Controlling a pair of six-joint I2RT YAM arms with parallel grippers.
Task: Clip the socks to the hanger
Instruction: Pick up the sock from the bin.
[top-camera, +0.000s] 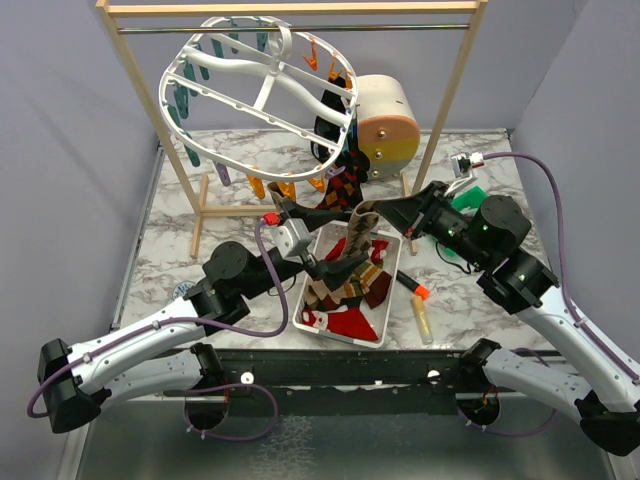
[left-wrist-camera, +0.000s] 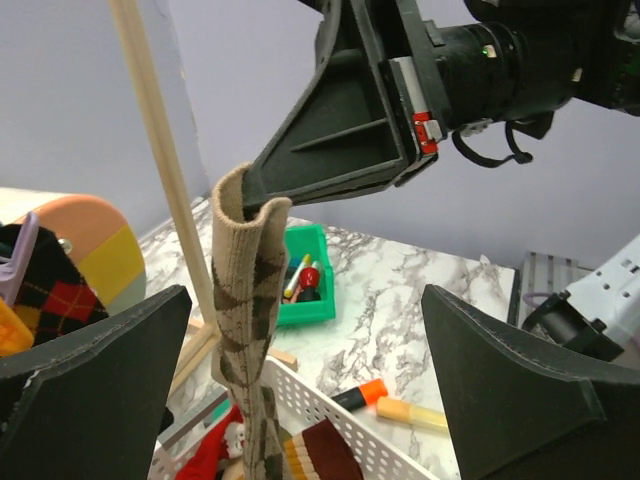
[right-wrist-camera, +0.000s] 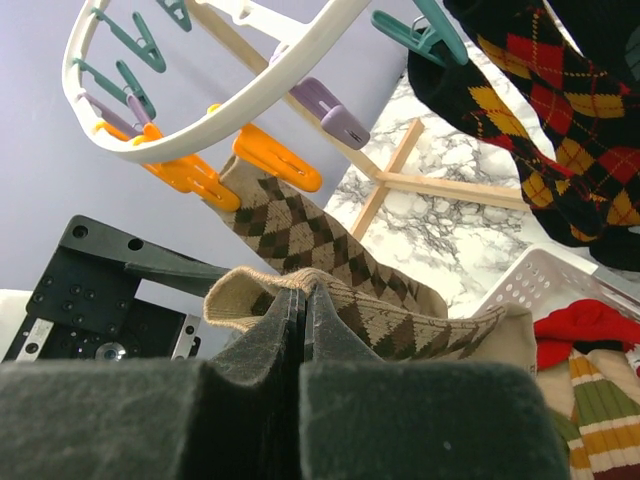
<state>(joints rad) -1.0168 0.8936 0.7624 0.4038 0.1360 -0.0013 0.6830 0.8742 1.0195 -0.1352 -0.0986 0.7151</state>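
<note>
Left gripper (left-wrist-camera: 305, 300) spread wide, grasping nothing. Its fingers flank the tan argyle sock (left-wrist-camera: 245, 300), which hangs upright between them, touching neither. The sock's lower end drops into the white basket (left-wrist-camera: 330, 400).

Right gripper (right-wrist-camera: 303, 300) clenched on the sock's cuff, at 1 o'clock from the basket in the top view. The hanger (right-wrist-camera: 130, 150) hangs at 11 o'clock.

Judgement: lift the cuff to the orange clip (right-wrist-camera: 275, 160) that looks free. Keep the cuff edge proud of the pinch (so the clip bites fabric, not finger). Left can steady the sock lower down.

Toe buried among the other socks (top-camera: 345, 300). Clip occupancy elsewhere unclear.
</note>
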